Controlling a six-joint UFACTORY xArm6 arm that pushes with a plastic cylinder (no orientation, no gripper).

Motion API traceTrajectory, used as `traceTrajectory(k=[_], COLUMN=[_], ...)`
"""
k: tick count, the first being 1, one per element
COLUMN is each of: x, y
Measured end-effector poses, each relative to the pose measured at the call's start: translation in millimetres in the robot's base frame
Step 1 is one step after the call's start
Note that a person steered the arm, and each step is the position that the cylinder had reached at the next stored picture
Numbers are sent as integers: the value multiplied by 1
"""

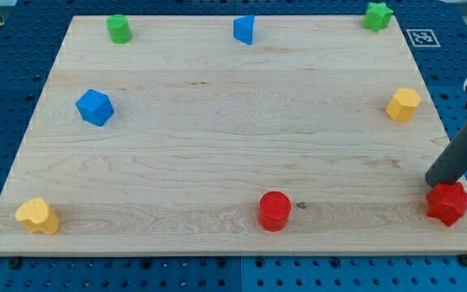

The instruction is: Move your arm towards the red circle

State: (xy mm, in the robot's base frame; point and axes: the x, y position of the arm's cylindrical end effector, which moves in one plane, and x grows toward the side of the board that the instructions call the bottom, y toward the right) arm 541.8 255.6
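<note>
The red circle (275, 210) is a short red cylinder near the view's bottom edge of the wooden board (217, 138), a little right of centre. My dark rod comes in from the view's right edge and slants down to my tip (432, 183), at the board's bottom right. The tip sits just above and left of a red star block (449, 203), close to or touching it. The red circle lies far to the tip's left, with bare wood between them.
A yellow hexagon block (403, 105) is at the right edge. A green star (377, 15), a blue block (244, 29) and a green block (119, 28) line the top. A blue block (95, 107) is at left, a yellow block (37, 216) at bottom left.
</note>
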Motion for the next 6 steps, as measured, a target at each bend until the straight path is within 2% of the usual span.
traceTrajectory(k=[1,3,4,5,6], x=[0,5,5,13,30], y=[0,-72,-75,-117,-123])
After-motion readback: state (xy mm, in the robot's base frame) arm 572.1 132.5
